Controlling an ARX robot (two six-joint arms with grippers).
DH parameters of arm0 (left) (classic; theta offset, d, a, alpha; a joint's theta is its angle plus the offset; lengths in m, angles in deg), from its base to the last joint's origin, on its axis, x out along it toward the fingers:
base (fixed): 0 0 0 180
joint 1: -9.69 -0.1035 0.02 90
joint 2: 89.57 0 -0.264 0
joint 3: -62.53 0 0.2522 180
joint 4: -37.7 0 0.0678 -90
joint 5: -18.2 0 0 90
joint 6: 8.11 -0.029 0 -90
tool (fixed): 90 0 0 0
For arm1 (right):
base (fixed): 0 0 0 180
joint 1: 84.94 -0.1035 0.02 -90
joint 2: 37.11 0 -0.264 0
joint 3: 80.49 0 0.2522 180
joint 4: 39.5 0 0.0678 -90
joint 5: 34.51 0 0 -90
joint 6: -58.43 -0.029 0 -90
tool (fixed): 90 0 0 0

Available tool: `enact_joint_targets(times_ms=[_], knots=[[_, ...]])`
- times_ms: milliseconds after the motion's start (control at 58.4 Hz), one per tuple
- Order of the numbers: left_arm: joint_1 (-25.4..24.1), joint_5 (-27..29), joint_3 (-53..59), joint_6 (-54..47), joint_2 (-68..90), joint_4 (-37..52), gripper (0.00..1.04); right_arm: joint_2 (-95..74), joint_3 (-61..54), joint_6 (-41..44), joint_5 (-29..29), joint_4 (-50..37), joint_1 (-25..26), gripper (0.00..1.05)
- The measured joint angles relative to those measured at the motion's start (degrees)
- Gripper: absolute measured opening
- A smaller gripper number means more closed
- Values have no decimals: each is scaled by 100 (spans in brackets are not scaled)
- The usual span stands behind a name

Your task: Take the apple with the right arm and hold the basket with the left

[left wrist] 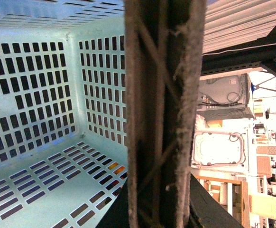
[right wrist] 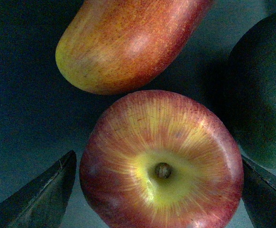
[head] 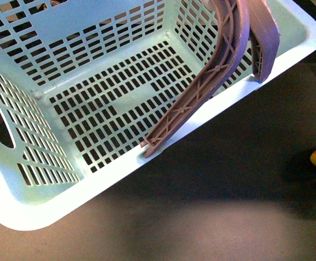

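Right hand (right wrist: 158,159) spreading wide open around the apple (right wrist: 176,133).
Its two dark fingers (right wrist: 43,194) are flanking the apple; contact with the skin is unclear. The apple is sitting on the dark worktop (right wrist: 24,95), just beside a red-blushed yellow fruit (right wrist: 128,42) and a dark fruit (right wrist: 266,95). The left hand is showing its dark fingers on both sides of the basket handle. The basket (head: 38,217) handle (left wrist: 161,118) is running down the middle of the left wrist view.

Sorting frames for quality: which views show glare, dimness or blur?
Front view: glare whitens the near rim of the basket, the table is partly shadowed. Left wrist view: the handle looms close and soft, the room behind is washed out. Right wrist view: dim, greenish, yet the apple is sharp.
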Motion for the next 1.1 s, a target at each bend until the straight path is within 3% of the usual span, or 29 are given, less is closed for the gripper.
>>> enact_joint_targets(times_ms=[86, 205, 325, 531, 651, 805, 890, 1096], knots=[[0, 2, 0, 2, 0, 0, 7, -42, 33, -26, 2, 37, 0, 96], [0, -4, 0, 2, 0, 0, 7, -66, 33, -61, 11, 70, 7, 83], [0, -7, 0, 2, 0, 0, 7, -37, -26, -59, -76, 52, 57, 80], [0, -4, 0, 2, 0, 0, 7, 656, -767, 203, -601, -76, 295, 80], [0, -2, 0, 2, 0, 0, 7, 1971, -1445, 422, -1281, 151, 332, 80], [0, -4, 0, 2, 0, 0, 7, 4291, -1882, 219, -1812, 1246, -225, 80], [0, 2, 0, 0, 0, 0, 7, 5674, -1707, -140, -1751, 1821, -813, 80], [0, -4, 0, 2, 0, 0, 7, 6887, -1147, -756, -1329, 2181, -1928, 80]])
